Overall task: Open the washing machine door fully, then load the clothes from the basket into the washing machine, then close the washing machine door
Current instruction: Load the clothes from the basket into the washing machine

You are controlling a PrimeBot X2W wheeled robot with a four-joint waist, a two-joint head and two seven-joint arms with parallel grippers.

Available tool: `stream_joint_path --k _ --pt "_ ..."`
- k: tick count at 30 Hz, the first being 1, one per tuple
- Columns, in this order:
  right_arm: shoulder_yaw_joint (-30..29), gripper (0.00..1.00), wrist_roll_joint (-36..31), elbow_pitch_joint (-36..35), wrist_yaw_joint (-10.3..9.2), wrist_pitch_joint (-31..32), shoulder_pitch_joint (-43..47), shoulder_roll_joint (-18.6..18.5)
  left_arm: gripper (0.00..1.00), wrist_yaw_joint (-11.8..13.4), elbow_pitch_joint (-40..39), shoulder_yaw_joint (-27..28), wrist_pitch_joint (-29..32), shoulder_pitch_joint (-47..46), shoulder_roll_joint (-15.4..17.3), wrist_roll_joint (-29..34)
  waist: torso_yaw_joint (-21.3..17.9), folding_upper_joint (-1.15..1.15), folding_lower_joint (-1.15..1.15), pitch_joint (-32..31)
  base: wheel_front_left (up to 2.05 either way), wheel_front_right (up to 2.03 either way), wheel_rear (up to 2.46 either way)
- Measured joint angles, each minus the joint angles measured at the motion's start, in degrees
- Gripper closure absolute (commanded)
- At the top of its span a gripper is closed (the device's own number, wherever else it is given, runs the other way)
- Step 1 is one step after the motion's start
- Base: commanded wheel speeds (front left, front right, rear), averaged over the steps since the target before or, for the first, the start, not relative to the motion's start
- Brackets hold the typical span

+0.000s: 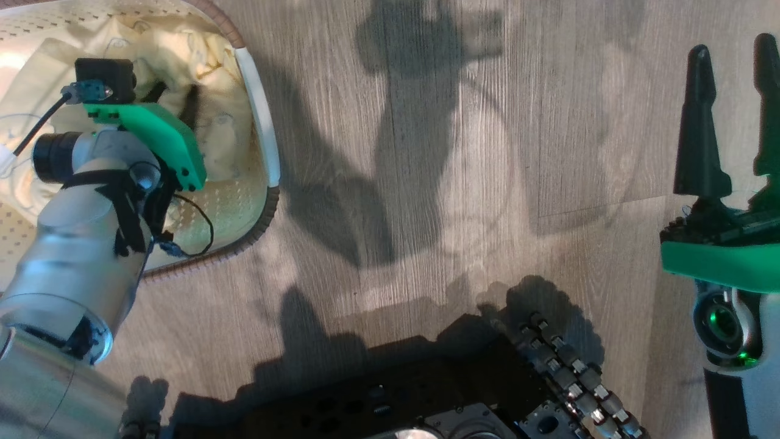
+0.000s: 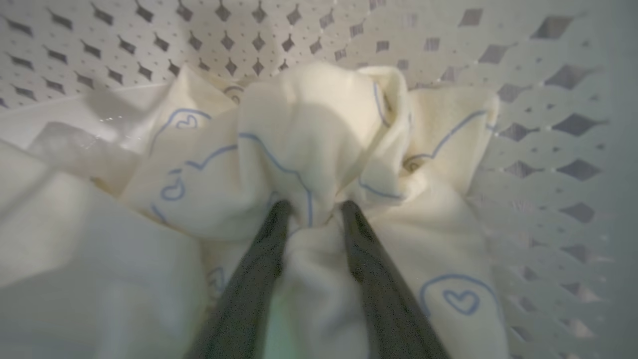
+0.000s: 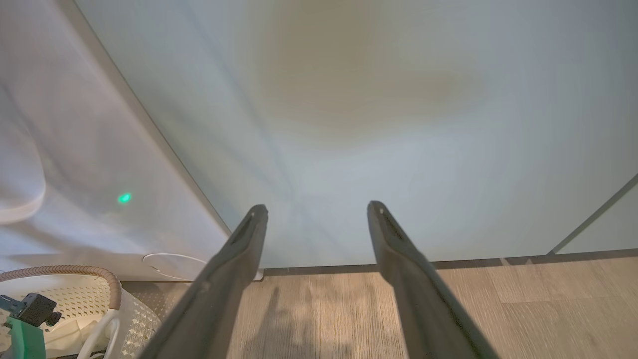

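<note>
The clothes (image 2: 309,139), pale yellow cloth with thin blue line drawings of hearts and faces, lie heaped inside the basket (image 2: 548,149), and the left end effector (image 2: 316,204) is pushed down into them. Its two dark fingers (image 2: 259,269) stand a little apart with a puckered fold of the cloth bunched between them; whether they are pressing that fold firmly cannot be told. In the head view the robot's dark base (image 1: 396,390) is nearest, at the bottom edge. Above it, at the left, the silver left forearm (image 1: 73,244) and its green wrist mount (image 1: 152,134) reach over the basket's brown rim. The basket stands on the grey wood-grain floor (image 1: 457,183), at the robot's left. The right end effector (image 3: 317,207) hangs at the robot's right, well apart from the basket, its fingers spread wide with nothing between them. Past its fingertips the floor meets a pale cabinet panel (image 3: 374,124). To the left of that panel is the white front of the washing machine (image 3: 75,149), with a small round flap (image 3: 172,264) low down, just beyond the basket.
</note>
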Motion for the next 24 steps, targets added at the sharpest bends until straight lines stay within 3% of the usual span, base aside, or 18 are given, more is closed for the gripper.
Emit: stream_joint_path --k 1,15,24 --pt "0.0 0.0 0.0 -0.03 0.0 0.0 0.0 0.0 1.0 0.26 0.36 -0.02 -0.23 -0.18 -0.09 0.02 -0.08 0.0 0.0 -0.01 0.0 0.0 0.0" --pt "-1.29 0.0 -1.14 0.47 0.0 0.0 0.2 0.0 1.0 0.66 3.3 -1.94 -1.63 0.96 -2.54 1.11 1.86 0.0 0.0 -3.84 0.0 0.0 0.0" --pt "-4.12 0.0 -3.25 1.32 0.0 0.0 2.01 -0.01 1.0 0.93 0.46 -2.69 -2.3 2.01 -3.54 2.74 4.82 0.0 0.0 -7.67 0.0 0.0 0.0"
